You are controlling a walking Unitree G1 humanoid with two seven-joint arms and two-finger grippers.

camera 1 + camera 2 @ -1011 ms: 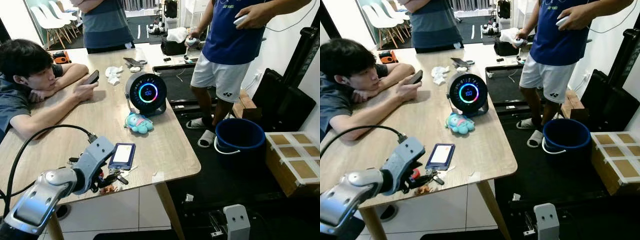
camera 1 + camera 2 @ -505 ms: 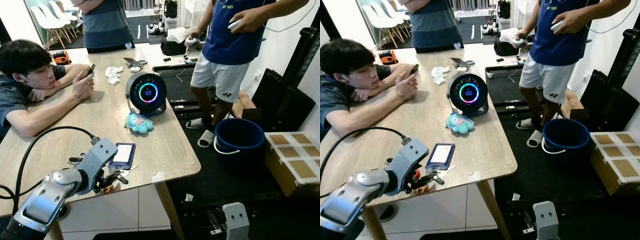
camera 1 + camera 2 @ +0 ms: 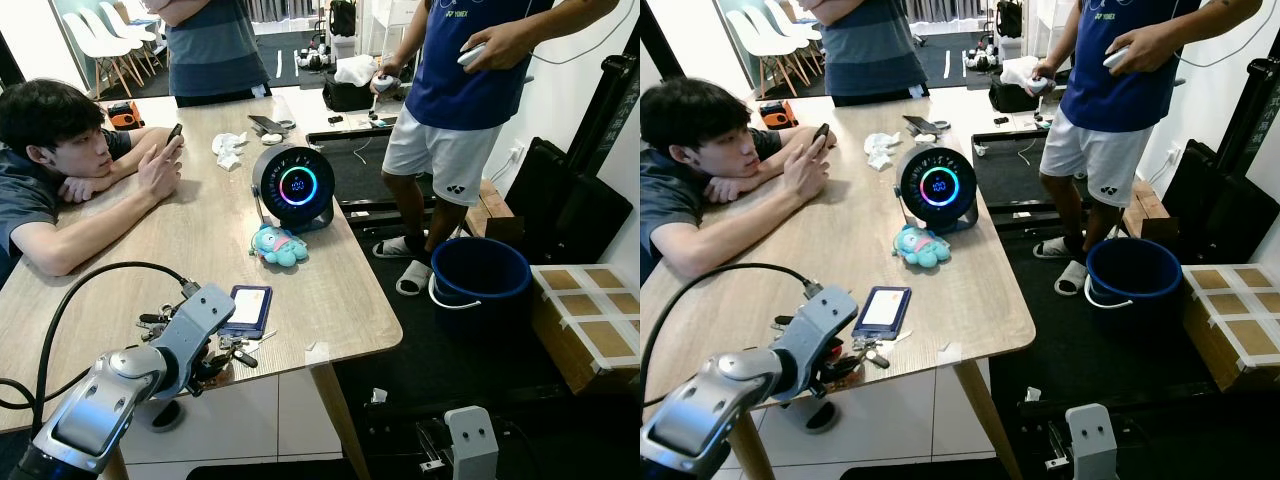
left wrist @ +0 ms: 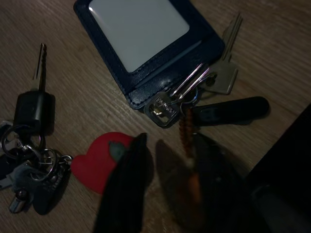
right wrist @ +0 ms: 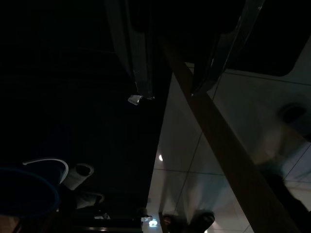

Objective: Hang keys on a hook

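Left eye view: we have the left gripper down on the light wooden desk near its front edge, tips buried in the clutter just beside the navy card holder with a clear window. The bunch of keys on a ring with a black fob lies flat there, touching the card holder's near end. People sit and stand around the desk; no hook that we can spot, so the hang comes later, we judge.

Right eye view: same layout, silver left arm reaching in from the lower left, the keys poking out just past the gripper toward the desk edge.

Left wrist view: fingers are parted, an orange-brown charm between them, tips resting by a red heart-shaped tag. The target ring, silver key and black fob sit just ahead. A second key bunch with a black-headed key lies off to the side, apart. To do this well we'd straddle the ring or fob, not the red tag, and close low against the desk so the flat keys don't slip out.

Right wrist view: dark; right gripper hangs idle beside the desk, fingers spread, empty.
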